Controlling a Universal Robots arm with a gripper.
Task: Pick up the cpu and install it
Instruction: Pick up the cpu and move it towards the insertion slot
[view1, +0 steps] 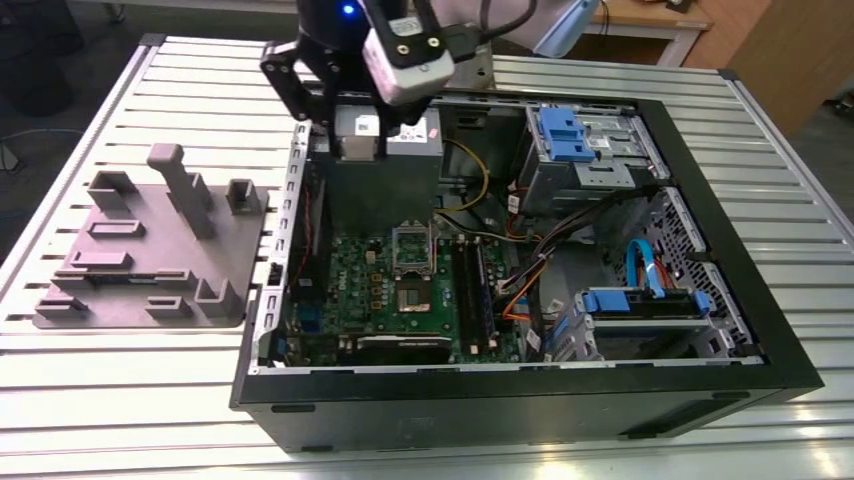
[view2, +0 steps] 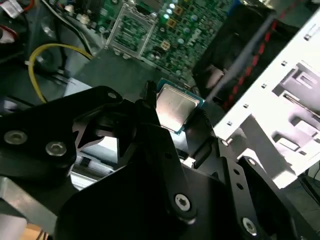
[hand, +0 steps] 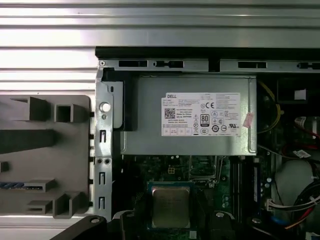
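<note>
The cpu (view2: 175, 106) is a small square chip with a silvery top, and my gripper (view2: 176, 108) is shut on it, one black finger on each side. In the first wrist view the cpu (hand: 170, 206) hangs between the fingers over the green motherboard (hand: 170, 171), just past the edge of the grey power supply box (hand: 190, 115). In the exterior view my gripper (view1: 358, 128) hovers over the back of the open computer case (view1: 534, 400), at the exterior view's left. The silver socket frame (view1: 408, 243) stands open on the motherboard, apart from the chip.
A grey fixture plate (view1: 147, 250) with upright holders lies on the slatted table at the exterior view's left of the case. Blue drive brackets (view1: 574, 135), a yellow cable (view2: 45, 50) and bundled wires (view1: 534, 280) crowd the case at the exterior view's right.
</note>
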